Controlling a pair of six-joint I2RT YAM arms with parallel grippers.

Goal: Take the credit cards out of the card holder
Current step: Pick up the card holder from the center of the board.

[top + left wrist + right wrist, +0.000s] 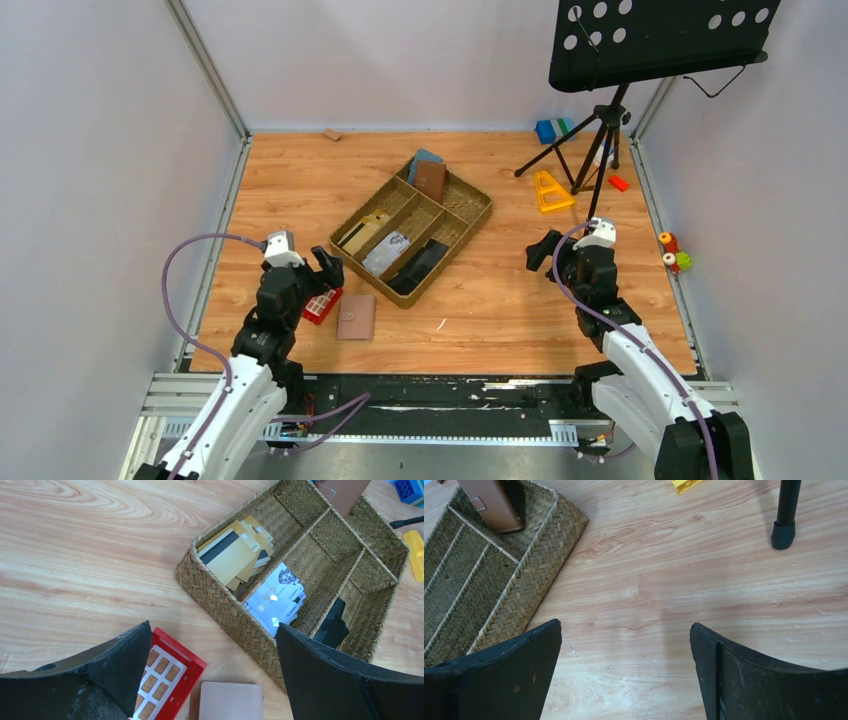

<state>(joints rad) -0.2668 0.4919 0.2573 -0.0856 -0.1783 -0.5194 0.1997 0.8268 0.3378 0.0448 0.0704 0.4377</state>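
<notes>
1. A wood-grain desk (480, 300) sits boxed in by pale grey walls. A black music stand (660, 40) on a tripod stands at the far right.
2. A woven basket (470, 225) with several compartments lies at an angle mid-desk. It holds gold cards (235, 550), a silver card (277, 597) and a black item (332, 625), each in its own slot.
3. In the basket's far compartment, a reddish-brown wallet (432, 180) leans against a blue one.
4. The card holder (356, 316) lies flat and closed on the desk, near the basket's near corner but apart from it.
5. Just beside the card holder, on its left, lies a red grid block (322, 305). Whether the two touch cannot be told.
6. The left fingers (125, 655) are spread wide and hold nothing. They hang over the red block and the card holder.
7. The right fingers (509, 670) are also spread and hold nothing. They hang over bare desk to the right of the basket.
8. A yellow triangular piece (550, 190) lies near the tripod's feet.
</notes>
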